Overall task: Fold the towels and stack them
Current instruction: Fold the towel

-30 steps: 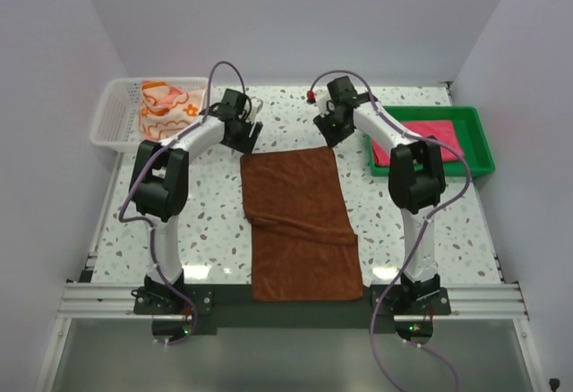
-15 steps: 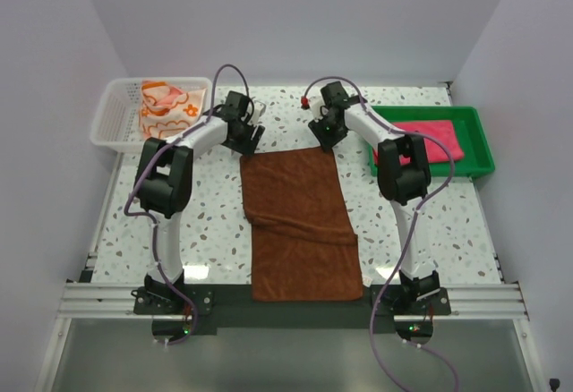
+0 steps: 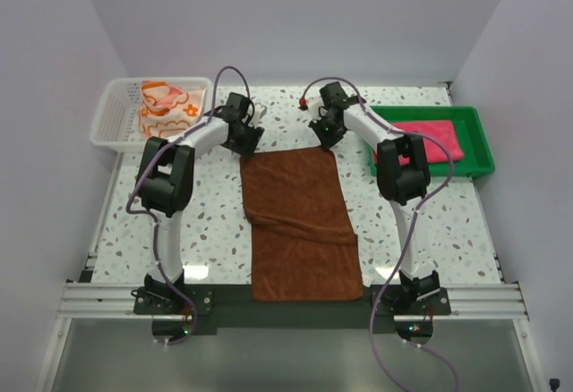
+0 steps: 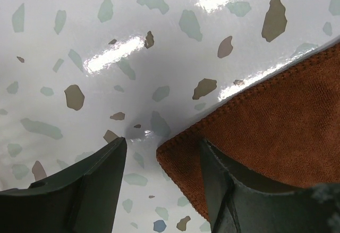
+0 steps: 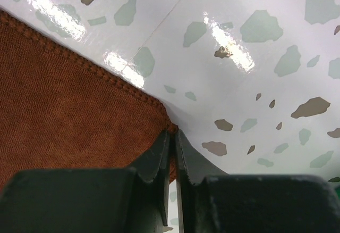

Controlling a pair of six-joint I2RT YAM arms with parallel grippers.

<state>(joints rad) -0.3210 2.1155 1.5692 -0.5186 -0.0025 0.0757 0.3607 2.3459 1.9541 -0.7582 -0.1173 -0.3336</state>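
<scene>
The brown towel (image 3: 300, 222) lies spread lengthwise down the middle of the tabletop (image 3: 206, 222), with a soft ridge of bunched cloth across it about halfway along. Both arms reach to its far edge. The right claw (image 3: 324, 132) sits at the towel's 1 o'clock corner, and in the right wrist view its fingers are pressed almost together with the tip of that corner pinched at the gap, so it looks to be gripping the cloth. The left claw (image 3: 243, 137) is at the 11 o'clock corner and stands open. In the left wrist view one finger (image 4: 223, 185) rests over the towel's edge and the other is over bare tabletop, with the corner between them and not yet pinched. At 10 o'clock on the tabletop a white mesh basket (image 3: 112, 119) holds a flowered towel (image 3: 166, 106). At 2 o'clock a green tray (image 3: 479, 141) holds a pink towel (image 3: 439, 137). The step in hand appears to be taking hold of the two far corners for the first fold. The next move likely calls for the left claw to close on its corner. Both corners would then be lifted together and carried toward 6 o'clock, kept level so the edges meet squarely and the ridge smooths out rather than folding in.
</scene>
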